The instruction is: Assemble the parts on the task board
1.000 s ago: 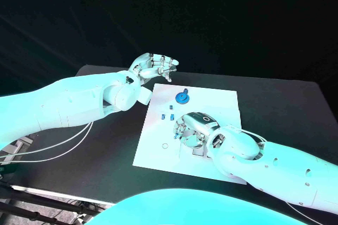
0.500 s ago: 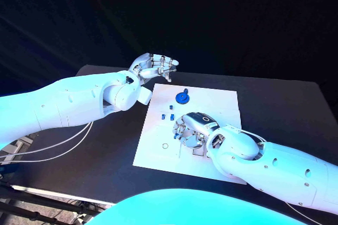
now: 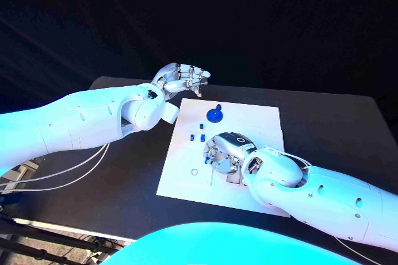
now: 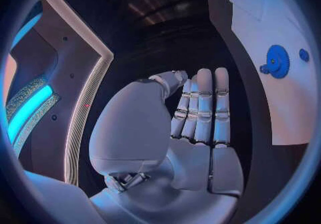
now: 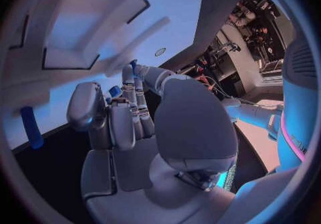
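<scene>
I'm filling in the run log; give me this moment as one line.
left hand: raised beyond task board's far corner, holds nothing | right hand: raised above task board, grasp unclear | blue gear: on board, untouched

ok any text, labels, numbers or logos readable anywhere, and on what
No readable text in these views.
task board: plain white, no lettering to be made out.
blue gear: no markings legible.
left hand and right hand: no label or brand legible.

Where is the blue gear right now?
In the head view, the blue gear sits on the far part of the task board, between the raised left hand and the right hand.
</scene>
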Robot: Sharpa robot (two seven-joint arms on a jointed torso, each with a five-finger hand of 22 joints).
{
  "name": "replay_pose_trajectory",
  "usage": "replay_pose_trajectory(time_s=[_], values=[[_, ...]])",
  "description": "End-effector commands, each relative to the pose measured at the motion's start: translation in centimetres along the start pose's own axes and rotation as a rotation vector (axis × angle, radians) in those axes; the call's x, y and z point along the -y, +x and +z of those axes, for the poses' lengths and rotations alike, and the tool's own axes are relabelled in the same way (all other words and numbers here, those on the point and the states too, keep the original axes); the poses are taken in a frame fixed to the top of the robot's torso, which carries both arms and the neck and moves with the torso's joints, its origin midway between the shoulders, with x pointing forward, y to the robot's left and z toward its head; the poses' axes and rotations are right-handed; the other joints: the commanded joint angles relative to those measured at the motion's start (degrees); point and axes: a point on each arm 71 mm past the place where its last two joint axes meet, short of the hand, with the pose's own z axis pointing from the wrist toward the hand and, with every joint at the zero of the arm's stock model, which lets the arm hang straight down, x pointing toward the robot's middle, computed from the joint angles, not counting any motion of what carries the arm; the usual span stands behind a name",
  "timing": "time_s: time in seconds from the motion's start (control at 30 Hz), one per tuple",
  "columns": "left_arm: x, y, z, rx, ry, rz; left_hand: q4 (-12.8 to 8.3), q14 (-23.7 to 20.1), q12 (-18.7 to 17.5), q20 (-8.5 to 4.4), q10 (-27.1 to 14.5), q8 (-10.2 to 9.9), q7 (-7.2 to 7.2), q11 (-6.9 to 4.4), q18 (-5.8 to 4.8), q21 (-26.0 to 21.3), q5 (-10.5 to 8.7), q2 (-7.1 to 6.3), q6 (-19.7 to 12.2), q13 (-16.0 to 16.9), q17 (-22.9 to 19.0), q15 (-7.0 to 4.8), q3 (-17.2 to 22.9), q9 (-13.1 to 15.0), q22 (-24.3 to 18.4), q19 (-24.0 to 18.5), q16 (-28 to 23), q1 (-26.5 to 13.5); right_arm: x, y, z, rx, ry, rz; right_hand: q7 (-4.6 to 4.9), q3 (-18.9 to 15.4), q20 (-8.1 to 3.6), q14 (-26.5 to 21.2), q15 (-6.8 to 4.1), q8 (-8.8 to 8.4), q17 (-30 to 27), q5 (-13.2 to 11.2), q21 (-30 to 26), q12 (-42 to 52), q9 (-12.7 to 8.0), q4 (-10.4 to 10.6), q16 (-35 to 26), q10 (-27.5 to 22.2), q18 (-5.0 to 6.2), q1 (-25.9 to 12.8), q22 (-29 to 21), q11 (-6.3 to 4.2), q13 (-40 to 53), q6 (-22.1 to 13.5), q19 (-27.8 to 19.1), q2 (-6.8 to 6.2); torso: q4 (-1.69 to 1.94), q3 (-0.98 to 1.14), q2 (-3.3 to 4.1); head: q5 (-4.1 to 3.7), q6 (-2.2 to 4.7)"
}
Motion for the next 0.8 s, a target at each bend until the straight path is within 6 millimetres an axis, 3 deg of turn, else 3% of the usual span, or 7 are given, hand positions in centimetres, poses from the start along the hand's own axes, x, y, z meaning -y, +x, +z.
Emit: replay_pose_trajectory(time_s=[0.03,0.33,0.6,0.8], values=[[0.12,0.22,0.05,-0.022,0.006,-0.002,-0.01,-0.15,-0.20,0.28,-0.27,-0.23,0.16,0.16,0.70,-0.13,0.30,0.13,-0.28,-0.07,-0.05,0.14,-0.15,-0.09,0.06,-0.27,-0.29,-0.10,0.04,0.42,0.01,-0.037,0.007,-0.030,0.21,-0.10,0.08,2.68,-0.23,0.11,-0.09,0.16,-0.37,-0.25,0.01,-0.25,-0.05,-0.19,-0.47,-0.66,4.04,-0.23,0.03,0.15,-0.11,-0.08,-0.04,0.00,-0.02,-0.13,0.00],[0.12,0.26,0.08,-0.024,0.005,-0.002,-0.01,-0.15,-0.20,0.28,-0.27,-0.23,0.16,0.16,0.70,-0.13,0.30,0.13,-0.28,-0.07,-0.05,0.14,-0.15,-0.09,0.06,-0.27,-0.29,-0.10,-0.19,0.81,0.02,-0.062,-0.003,-0.034,0.30,-0.62,0.17,2.63,-0.12,-0.07,-0.20,0.08,-0.77,-0.55,0.11,-0.21,-0.06,-0.38,-0.43,-1.45,3.95,-0.10,0.09,-0.18,-0.28,-0.60,0.01,-0.03,-0.08,-0.27,0.00],[0.09,0.15,0.07,-0.020,0.003,-0.001,0.03,-0.19,-0.23,0.31,-0.34,-0.23,0.16,0.18,0.70,-0.19,0.29,0.15,-0.26,-0.13,-0.08,0.17,-0.20,-0.11,0.03,-0.31,-0.34,-0.15,-0.15,0.68,-0.14,-0.036,-0.003,-0.014,2.05,-1.22,1.13,2.55,1.22,-2.87,-0.21,0.15,-2.53,-3.20,-0.69,-0.11,0.22,-4.06,-0.25,-3.07,3.50,1.59,-0.45,-3.92,-0.87,-2.35,-0.04,-0.03,-0.09,-0.37,0.00],[0.04,0.06,0.09,-0.018,0.000,0.000,0.08,-0.19,-0.23,0.33,-0.35,-0.23,0.17,0.19,0.70,-0.21,0.27,0.15,-0.27,-0.15,-0.08,0.18,-0.22,-0.12,0.03,-0.32,-0.35,-0.21,0.00,0.32,-0.39,0.007,0.010,-0.002,2.14,-1.84,1.60,2.34,1.64,-4.12,-0.62,0.10,-4.13,-3.82,-1.08,-0.20,0.11,-6.02,0.04,-3.51,2.97,2.02,-0.71,-5.42,-1.43,-3.43,-0.04,-0.05,-0.10,-0.59,0.00]])
